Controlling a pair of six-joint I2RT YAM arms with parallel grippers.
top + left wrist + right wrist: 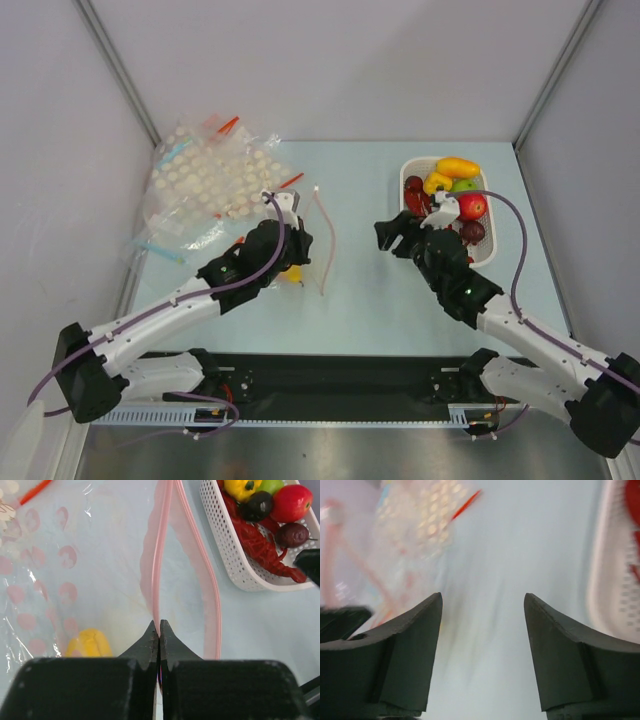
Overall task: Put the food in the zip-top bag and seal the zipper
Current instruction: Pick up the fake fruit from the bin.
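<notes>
Plainly, the zip-top bag lies left of centre in the overhead view. Its mouth gapes toward the right, and its pink zipper runs top to bottom of the picture, so the opening's long axis stands crosswise to any path from the basket. One yellow piece looks to sit inside the bag, low and left in the left wrist view. The left gripper is pressed tight together on the nearer strip of the zipper, and the two strips bow apart beyond it. The rest of the food, red lobster included, lies heaped in the white basket at the upper right. Between bag mouth and basket hangs the right gripper, spread wide with nothing in it. It is much the nearer arm to the basket. I would judge that the next pick falls to it, the food lying up and to the right of its fingers.
</notes>
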